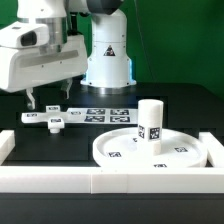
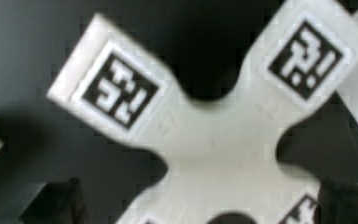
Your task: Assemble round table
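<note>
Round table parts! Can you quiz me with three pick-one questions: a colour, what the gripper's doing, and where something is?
1. The cross-shaped piece is:
A red
B white
C blue

2. The gripper is:
A open above the cross-shaped piece
B shut on something
C out of sight

3. The cylinder leg stands:
A on the disc
B on the cross-shaped piece
C in the gripper

Answers:
1. B, its arms are white with black square tags.
2. A, its fingers are apart and hold nothing.
3. A, the cylinder leg is upright on the disc.
</note>
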